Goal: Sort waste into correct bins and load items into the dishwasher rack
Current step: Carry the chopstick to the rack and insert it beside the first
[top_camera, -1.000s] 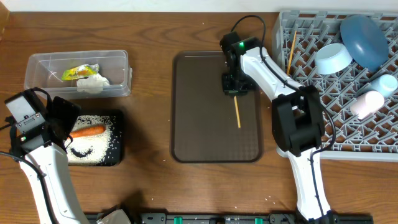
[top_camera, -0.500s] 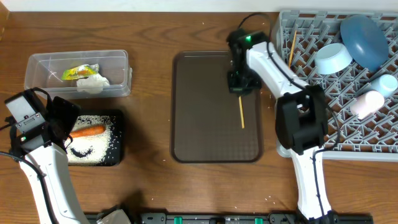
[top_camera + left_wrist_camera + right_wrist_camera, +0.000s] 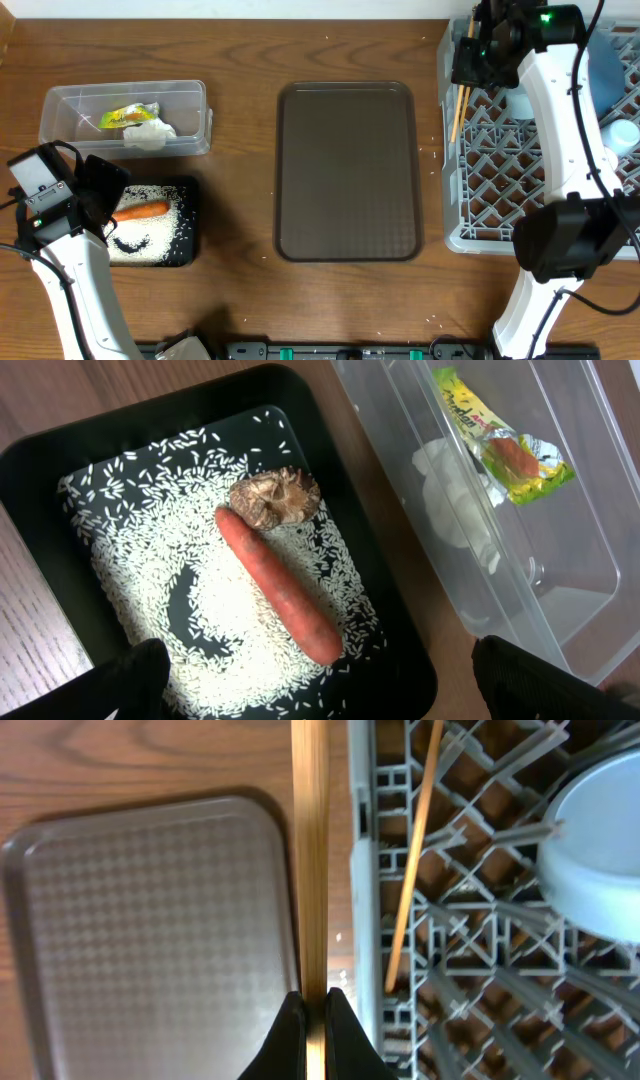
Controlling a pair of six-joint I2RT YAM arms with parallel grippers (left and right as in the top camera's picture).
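We find the waste sorted, carrot [image 3: 278, 595] in the black tray [image 3: 395, 670], wrapper [image 3: 500, 450] in the clear tub [image 3: 560, 610]; left, we judge, is only the chopstick [image 3: 309, 870] clamped in the right gripper [image 3: 309, 1010] at the dishwasher rack's [image 3: 365, 920] left edge, the left gripper [image 3: 320, 685] gaping empty.

The orange carrot [image 3: 278, 588] is lying bright against white rice grains [image 3: 120, 510] speckling the black shallow rectangular tray [image 3: 30, 490]; the brown serving tray [image 3: 150, 920] is showing a dimpled grid.
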